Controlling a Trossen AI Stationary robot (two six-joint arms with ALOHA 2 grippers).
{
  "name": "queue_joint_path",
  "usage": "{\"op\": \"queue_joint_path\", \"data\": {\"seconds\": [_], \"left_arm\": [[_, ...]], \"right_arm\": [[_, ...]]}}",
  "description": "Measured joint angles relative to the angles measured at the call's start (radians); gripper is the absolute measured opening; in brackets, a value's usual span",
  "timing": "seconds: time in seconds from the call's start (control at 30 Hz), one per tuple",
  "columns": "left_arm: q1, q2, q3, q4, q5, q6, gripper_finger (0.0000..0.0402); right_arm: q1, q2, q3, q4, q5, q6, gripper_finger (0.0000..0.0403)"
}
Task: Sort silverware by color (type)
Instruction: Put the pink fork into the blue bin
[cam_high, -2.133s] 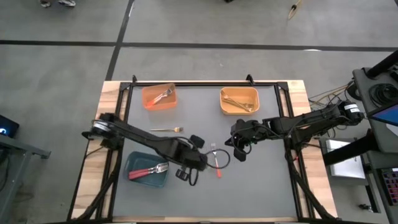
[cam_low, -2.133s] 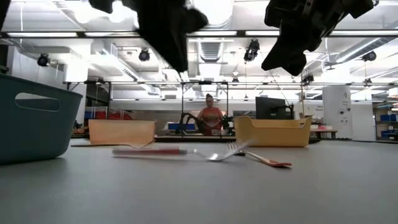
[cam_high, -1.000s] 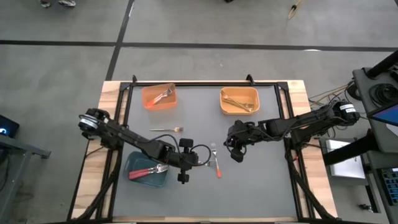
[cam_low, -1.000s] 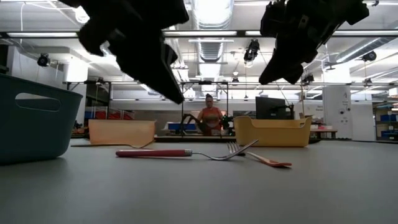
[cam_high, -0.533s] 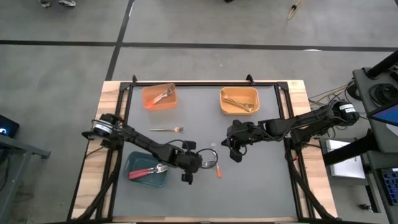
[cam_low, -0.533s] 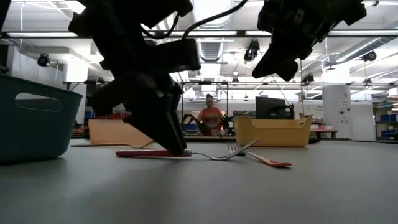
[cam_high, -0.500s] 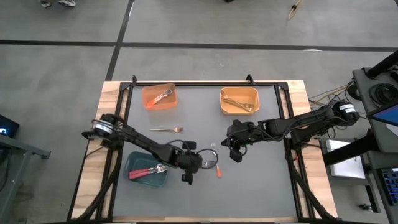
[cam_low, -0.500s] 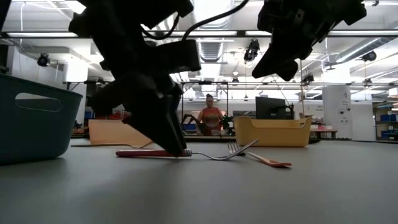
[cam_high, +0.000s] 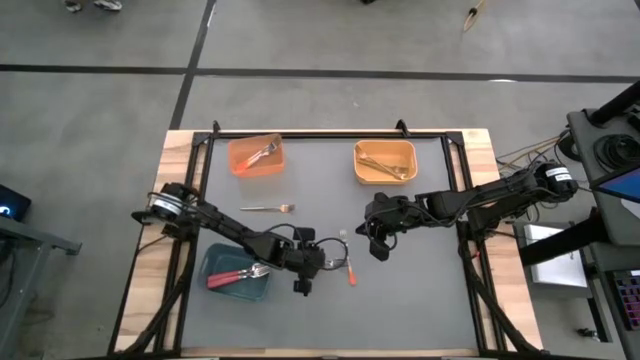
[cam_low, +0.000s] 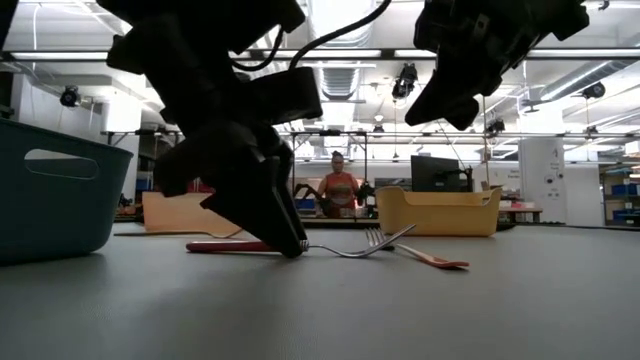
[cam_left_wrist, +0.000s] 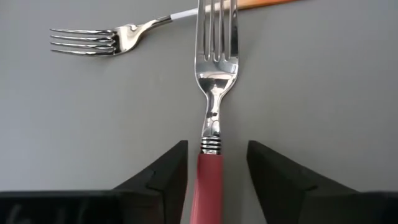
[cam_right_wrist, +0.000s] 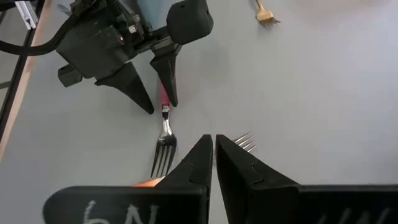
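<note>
The left arm reaches low across the grey tabletop (cam_high: 420, 300), its left tool (cam_left_wrist: 214, 167) tipped down with the fingertips at the surface. Its fingers (cam_left_wrist: 166, 171) stand parted on either side of the red-handled fork (cam_left_wrist: 211, 134), which lies flat between them, not clamped. An orange-handled fork (cam_left_wrist: 112, 37) lies just beyond, crossing the red one's tines. The right arm hangs above the tabletop near the middle, its right tool (cam_right_wrist: 214, 155) clenched shut and empty over the forks. A gold fork (cam_high: 268, 208) lies apart, towards the orange bin (cam_high: 240, 165).
</note>
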Motion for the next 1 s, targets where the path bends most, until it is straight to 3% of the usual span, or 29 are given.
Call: {"op": "queue_joint_path", "data": {"seconds": [0.3, 0.6, 0.77, 1.0], "left_arm": [[0.005, 0.003, -0.030, 0.046, 0.013, -0.022, 0.0024], [0.008, -0.042, -0.026, 0.013, -0.005, 0.023, 0.0021], [0.007, -0.136, -0.021, 0.035, -0.006, 0.084, 0.0002], [0.007, -0.265, -0.021, -0.046, -0.060, 0.153, 0.0006]], "right_arm": [[0.000, 0.000, 0.000, 0.005, 0.000, -0.006, 0.0013], [0.000, 0.000, 0.000, 0.005, 0.000, -0.005, 0.0013], [0.000, 0.000, 0.000, 0.005, 0.000, -0.005, 0.0013], [0.000, 0.000, 0.000, 0.006, 0.000, -0.005, 0.0013]]}}
